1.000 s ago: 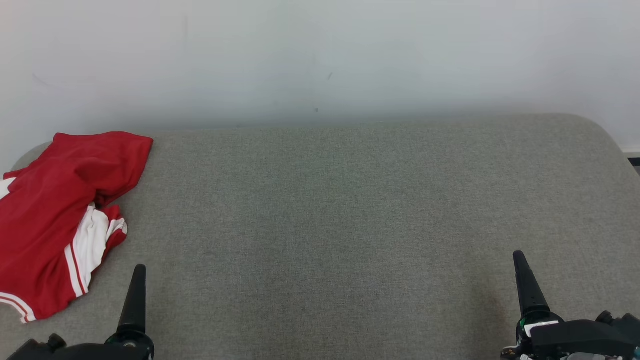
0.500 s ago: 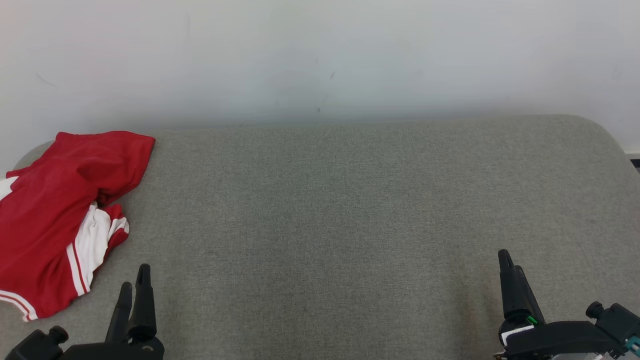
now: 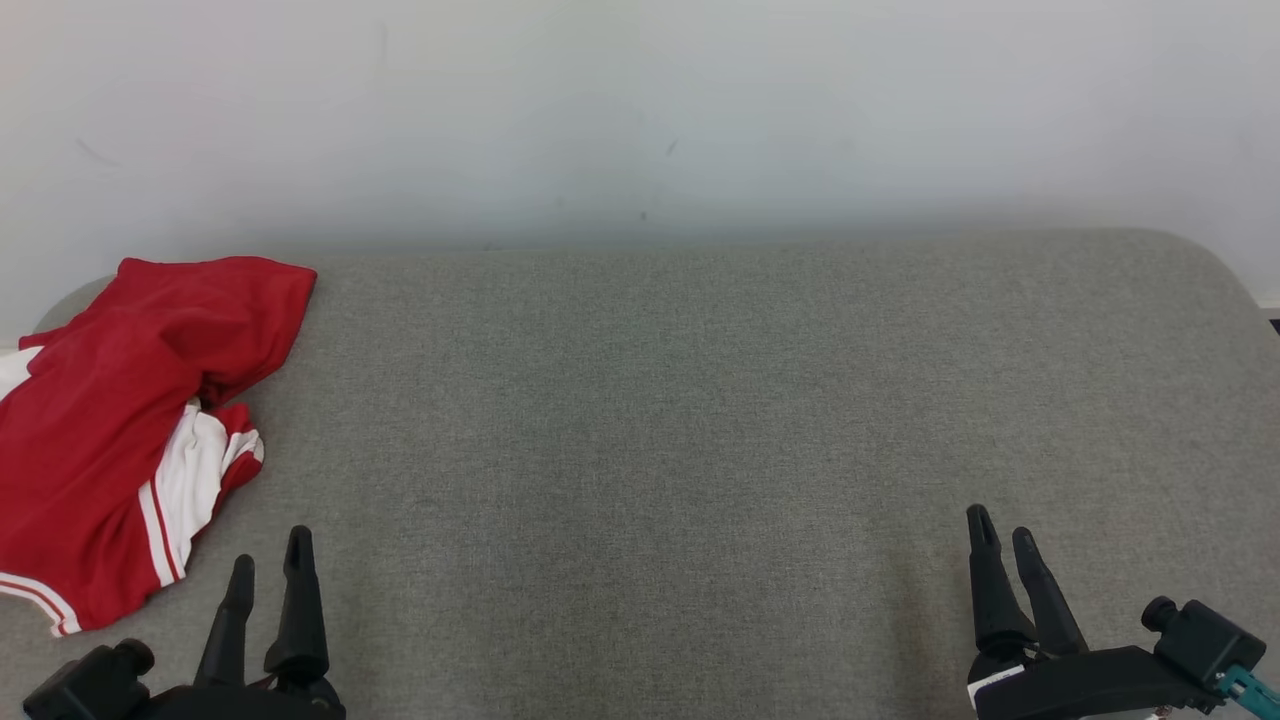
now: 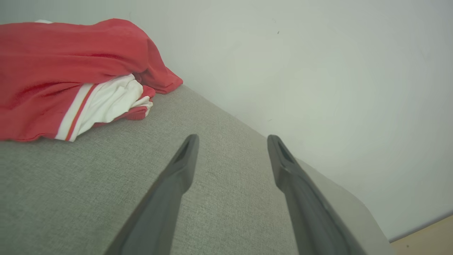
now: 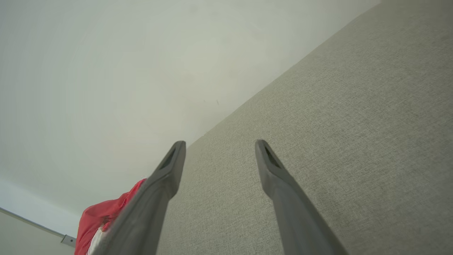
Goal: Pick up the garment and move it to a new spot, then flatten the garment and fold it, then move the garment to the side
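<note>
wrist views, left fingers (image 4: 178, 173) spread wide, empty, right fingers (image 5: 274, 180) likewise, red garment (image 3: 100, 400) lying apart

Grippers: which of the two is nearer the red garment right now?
The left gripper, open just beside the red garment; the right gripper, also open, sits far across the grey cushion.

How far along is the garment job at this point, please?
Done: nothing; the red garment lies crumpled at the left end of the grey surface. In hand: nothing; left tool and right tool are open and empty, apart from it. Left: pick up, move, flatten, fold, set aside.
</note>
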### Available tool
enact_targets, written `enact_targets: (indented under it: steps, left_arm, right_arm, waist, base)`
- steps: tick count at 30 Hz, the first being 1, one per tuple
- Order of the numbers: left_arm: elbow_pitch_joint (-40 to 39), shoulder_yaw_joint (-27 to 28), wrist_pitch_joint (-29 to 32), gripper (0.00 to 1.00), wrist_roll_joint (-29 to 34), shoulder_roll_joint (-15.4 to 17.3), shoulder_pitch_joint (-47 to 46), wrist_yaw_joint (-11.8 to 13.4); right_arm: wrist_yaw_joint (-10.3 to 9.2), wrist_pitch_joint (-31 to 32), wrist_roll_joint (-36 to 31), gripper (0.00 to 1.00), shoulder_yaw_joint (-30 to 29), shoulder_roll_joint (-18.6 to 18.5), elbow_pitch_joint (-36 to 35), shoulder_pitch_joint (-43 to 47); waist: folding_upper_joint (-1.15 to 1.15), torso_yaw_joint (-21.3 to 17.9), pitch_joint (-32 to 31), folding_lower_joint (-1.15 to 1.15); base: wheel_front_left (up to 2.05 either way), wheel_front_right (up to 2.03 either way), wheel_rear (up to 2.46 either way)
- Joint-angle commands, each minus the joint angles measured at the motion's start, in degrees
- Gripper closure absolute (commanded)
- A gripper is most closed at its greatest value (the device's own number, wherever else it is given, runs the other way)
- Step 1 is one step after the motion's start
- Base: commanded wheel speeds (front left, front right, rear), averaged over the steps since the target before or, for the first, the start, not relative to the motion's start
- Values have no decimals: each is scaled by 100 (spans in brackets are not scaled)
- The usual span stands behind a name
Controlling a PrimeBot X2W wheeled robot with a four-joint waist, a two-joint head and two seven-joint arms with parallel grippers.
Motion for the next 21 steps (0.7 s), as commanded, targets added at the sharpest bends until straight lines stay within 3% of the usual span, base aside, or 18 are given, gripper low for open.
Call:
enact_targets:
  steps: [1,21]
  left_arm:
    - [-93,-3,-60,0,178,67,13,12]
    - [-213,-49,-374,0,1429,112,103,135]
  right_arm:
    - [-5,-57,-190,0,26,-23,-54,-19]
    - [-7,-372,-1490,0,161,-27,-136,72]
  waist:
    - [0,3,0,-1]
    - [0,53,20,-1]
  base:
    - [0,0,0]
    - [0,0,0]
